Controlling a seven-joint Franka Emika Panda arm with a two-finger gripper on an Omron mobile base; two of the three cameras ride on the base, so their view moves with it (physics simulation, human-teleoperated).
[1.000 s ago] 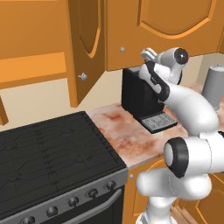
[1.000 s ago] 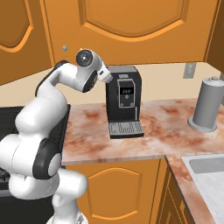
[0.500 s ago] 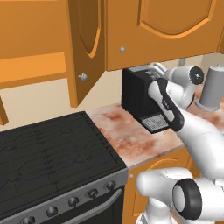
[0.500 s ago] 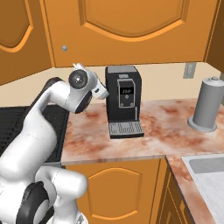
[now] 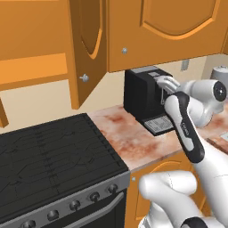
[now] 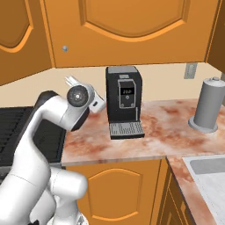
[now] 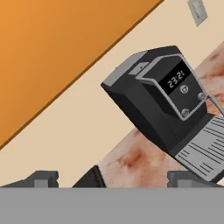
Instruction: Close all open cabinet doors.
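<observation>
One cabinet door [image 5: 89, 42] stands swung out from the wall cabinet, nearly edge-on in the left base view, with its silver knob [image 5: 83, 78] at the lower corner. In the right base view it is the darker arched panel [image 6: 16, 37] at the far left. To its right, a wide cabinet door [image 5: 169, 31] lies flush and shut, with its knob [image 6: 65, 48] near the lower corner. My gripper [image 7: 114, 179] is open and holds nothing. It hangs over the counter, below the cabinets and left of the coffee machine, apart from every door.
A black coffee machine [image 6: 124, 99] stands on the marbled counter [image 6: 162, 132] under the shut door. A black stove [image 5: 49, 156] lies to the left. A grey canister [image 6: 210, 105] and a sink [image 6: 208, 176] are to the right. An open shelf [image 5: 31, 58] shows behind the swung door.
My arm has folded down and toward the base, bringing the hand from up near the cabinet's underside to about the height of the coffee machine's top. The doors have not moved.
</observation>
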